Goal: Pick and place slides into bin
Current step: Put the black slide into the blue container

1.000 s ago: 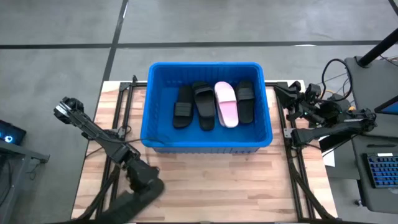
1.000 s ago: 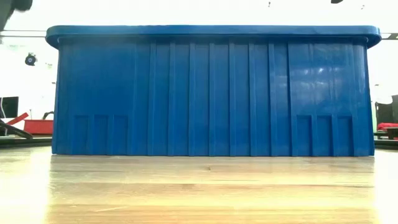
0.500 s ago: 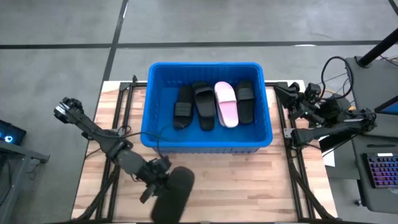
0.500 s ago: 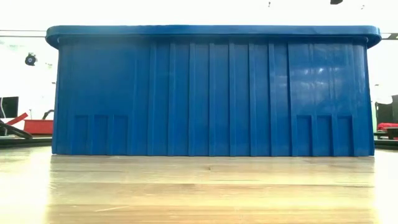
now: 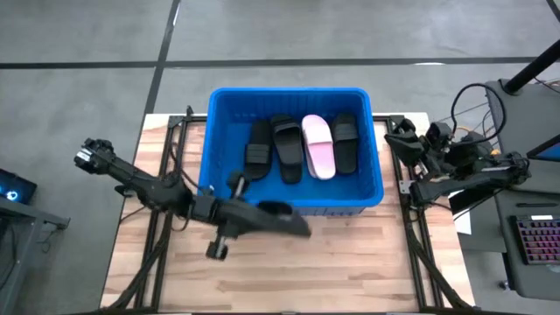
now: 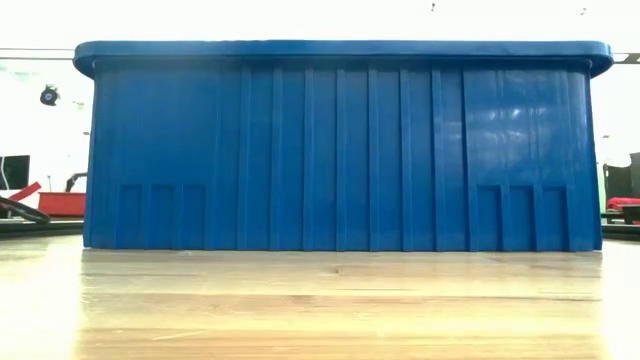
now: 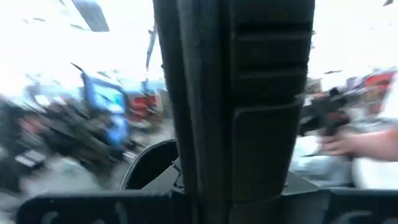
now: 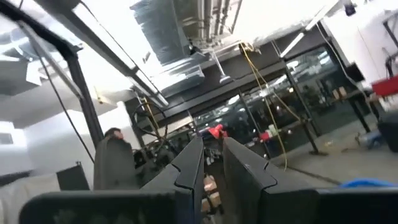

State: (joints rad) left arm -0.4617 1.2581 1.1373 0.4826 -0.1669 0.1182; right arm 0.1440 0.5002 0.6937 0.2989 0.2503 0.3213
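A black slide (image 5: 282, 219) is clamped in the left gripper (image 5: 249, 215) above the near wall of the blue bin (image 5: 219, 131), where three black slides (image 5: 287, 149) and a pink slide (image 5: 318, 146) lie. The right gripper (image 8: 211, 163), nearly closed and empty, waits right of the bin.

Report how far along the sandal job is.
Done: three black sandals and one pink sandal lie side by side in the blue bin.

In hand: the left gripper holds another black sandal in the air at the bin's near wall, not yet over the rim.

Left: drop that sandal in. No other sandals show on the table. The right gripper waits beside the bin.
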